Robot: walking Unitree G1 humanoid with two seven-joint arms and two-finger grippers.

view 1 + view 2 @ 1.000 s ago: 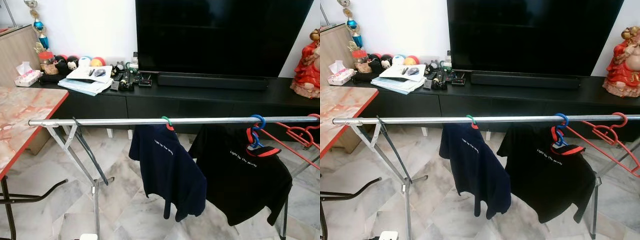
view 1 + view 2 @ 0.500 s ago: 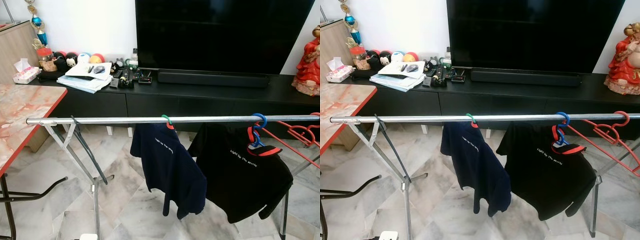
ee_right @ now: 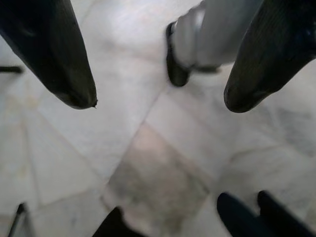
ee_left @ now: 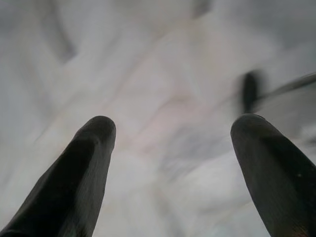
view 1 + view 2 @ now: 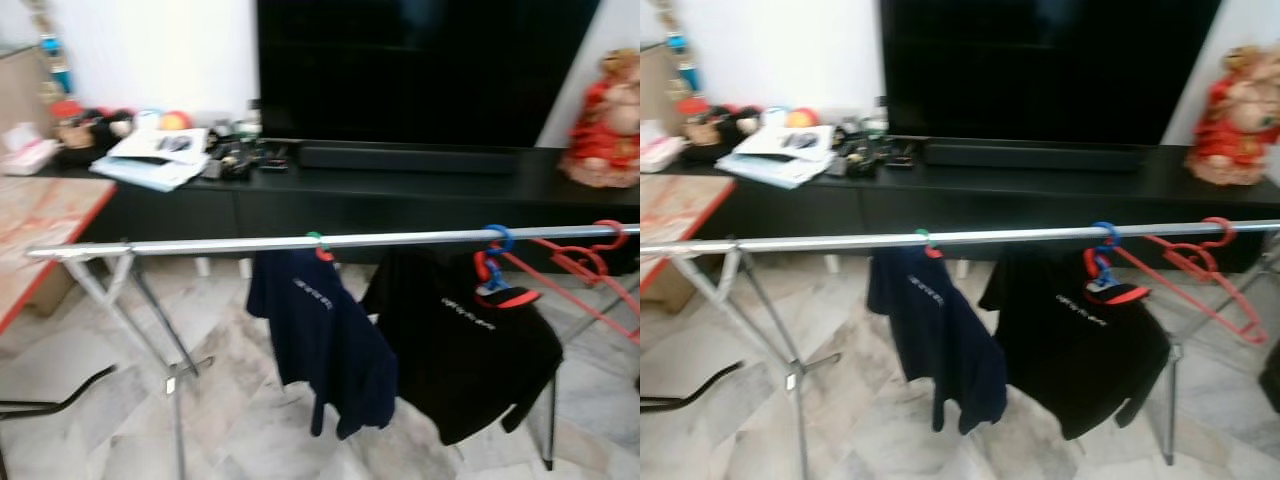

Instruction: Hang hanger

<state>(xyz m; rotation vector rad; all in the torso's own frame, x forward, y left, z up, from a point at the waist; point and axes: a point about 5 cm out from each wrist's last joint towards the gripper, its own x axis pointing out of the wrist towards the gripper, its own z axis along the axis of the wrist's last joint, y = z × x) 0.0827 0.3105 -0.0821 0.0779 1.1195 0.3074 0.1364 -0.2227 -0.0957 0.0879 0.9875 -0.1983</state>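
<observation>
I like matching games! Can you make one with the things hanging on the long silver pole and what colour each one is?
Things:
1. Shirt nearer the robot's left
2. Shirt nearer the robot's right
3. Empty hanger at the right end of the pole
4. Hook above the right shirt

Colours:
A. Blue
B. Black with a red collar
C. Red
D. Dark navy

Pairs: 1-D, 2-B, 3-C, 4-A

Each claw (image 4: 170,148) has two smooth, tapered black fingers (image 3: 54,54).
</observation>
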